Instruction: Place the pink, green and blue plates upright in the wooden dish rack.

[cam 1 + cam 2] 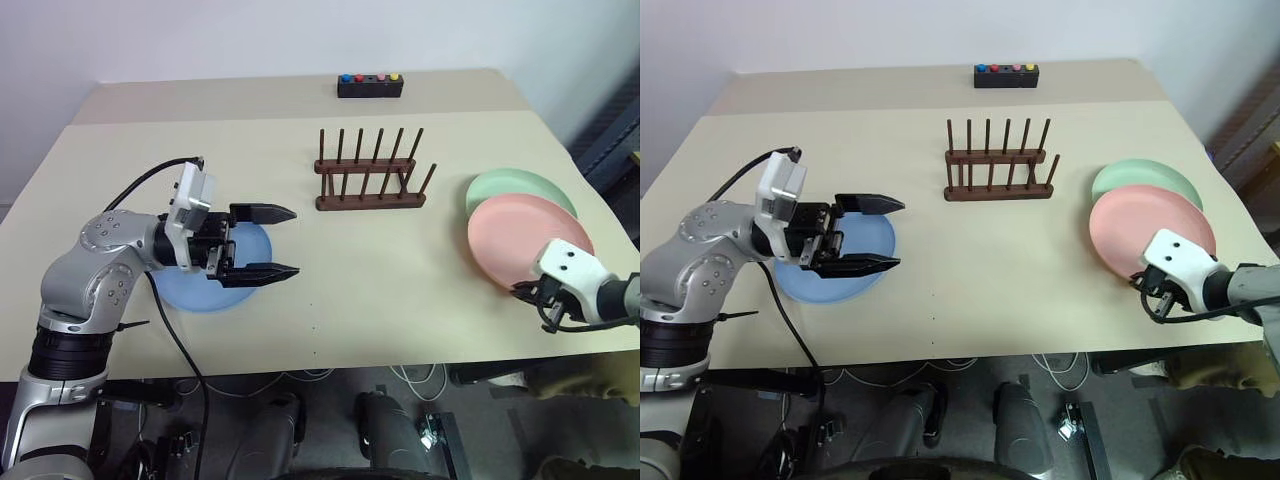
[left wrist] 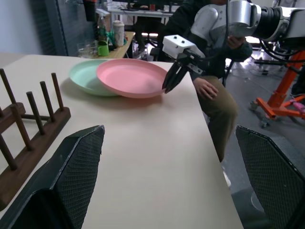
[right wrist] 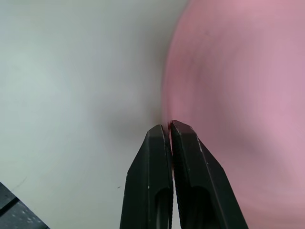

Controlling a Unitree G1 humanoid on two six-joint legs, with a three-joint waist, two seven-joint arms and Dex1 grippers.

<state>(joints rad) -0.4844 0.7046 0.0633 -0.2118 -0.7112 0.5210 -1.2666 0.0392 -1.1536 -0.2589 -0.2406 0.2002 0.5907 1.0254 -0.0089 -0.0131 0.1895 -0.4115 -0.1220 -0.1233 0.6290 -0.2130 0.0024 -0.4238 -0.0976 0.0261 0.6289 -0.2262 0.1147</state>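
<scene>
At the near edge of the beige table (image 1: 400, 260), the right gripper (image 2: 171, 81) has its two black fingers pinched together on the near rim of the round salmon-pink plate (image 1: 525, 235), which lies flat and overlaps the pale mint-green plate (image 1: 515, 187) just behind it. On the robot's left, the left gripper (image 1: 270, 242) hangs level with its jaws spread wide and holding nothing, above the light blue plate (image 1: 210, 285) lying flat on the table. Farther back, mid-table, the small dark brown wooden dish rack (image 1: 368, 175) stands with its upright pegs bare, and a small black box with coloured buttons (image 1: 370, 85) sits near the far edge
</scene>
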